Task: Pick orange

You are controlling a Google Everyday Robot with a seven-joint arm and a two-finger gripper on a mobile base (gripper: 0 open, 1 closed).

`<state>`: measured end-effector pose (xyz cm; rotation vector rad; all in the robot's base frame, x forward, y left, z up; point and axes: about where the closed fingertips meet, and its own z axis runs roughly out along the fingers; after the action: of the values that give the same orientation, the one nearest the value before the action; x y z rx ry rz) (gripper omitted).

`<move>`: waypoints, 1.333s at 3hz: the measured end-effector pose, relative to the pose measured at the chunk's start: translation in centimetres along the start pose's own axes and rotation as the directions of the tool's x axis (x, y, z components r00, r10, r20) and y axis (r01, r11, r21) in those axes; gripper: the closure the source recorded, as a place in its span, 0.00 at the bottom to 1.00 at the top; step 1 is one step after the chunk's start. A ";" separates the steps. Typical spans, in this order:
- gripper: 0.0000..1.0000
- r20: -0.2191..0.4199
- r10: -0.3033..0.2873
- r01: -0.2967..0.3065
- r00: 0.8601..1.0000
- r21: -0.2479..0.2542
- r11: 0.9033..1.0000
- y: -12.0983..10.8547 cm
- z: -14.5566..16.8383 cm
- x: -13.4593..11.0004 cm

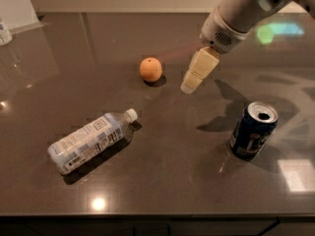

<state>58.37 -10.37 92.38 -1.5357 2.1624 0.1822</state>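
Observation:
The orange (150, 69) is a small round fruit with a dark stem dimple, resting on the dark table (162, 181) left of centre at mid-depth. My gripper (192, 85) hangs from the white arm that comes in from the upper right. Its cream-coloured tip is above the table, a short way to the right of the orange and not touching it. Nothing is held in it.
A clear plastic water bottle (91, 140) lies on its side at the front left. An open dark blue soda can (253, 130) stands at the right. A small container (4, 32) sits at the far left edge. The table's front edge runs along the bottom.

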 end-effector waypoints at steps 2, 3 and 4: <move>0.00 0.077 -0.040 0.043 0.996 -0.044 0.998 -0.8 6.4 -4.0; 0.00 0.095 -0.044 0.049 0.995 -0.056 0.997 -1.4 8.7 -5.5; 0.00 0.110 -0.024 0.032 0.994 -0.072 0.997 -2.2 10.9 -7.0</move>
<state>65.52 -1.09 86.38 -1.5584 2.0690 0.3319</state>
